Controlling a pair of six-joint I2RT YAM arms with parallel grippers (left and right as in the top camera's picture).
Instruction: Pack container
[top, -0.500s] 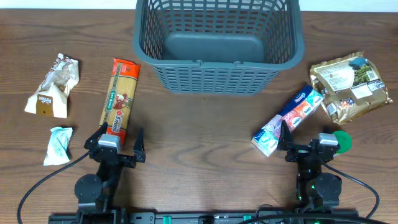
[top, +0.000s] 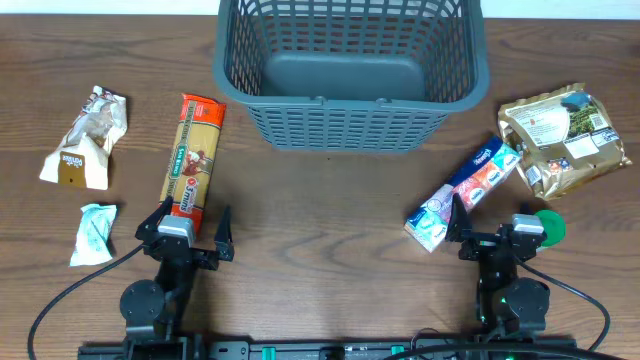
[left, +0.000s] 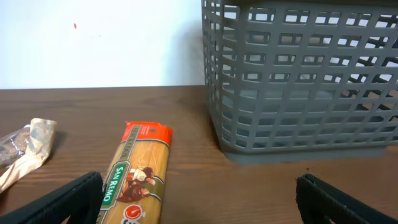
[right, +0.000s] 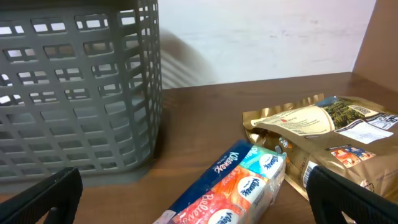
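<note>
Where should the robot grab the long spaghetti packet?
Probably across its narrow middle, from straight above, with the left gripper. The spaghetti packet lies flat on the table, long and slim, so the open jaws should fit over its long sides and keep it balanced.

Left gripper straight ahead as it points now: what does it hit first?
Probably the container, after passing above the spaghetti packet, lying lengthwise just ahead of the open left gripper, nearer its left side. The container stands farther off, to the right.

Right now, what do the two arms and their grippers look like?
The left arm and right arm are black, with a small silver-grey block at the wrist. The left gripper and right gripper have black, flat, tapering fingers. A thin black cable loops from each base.
</note>
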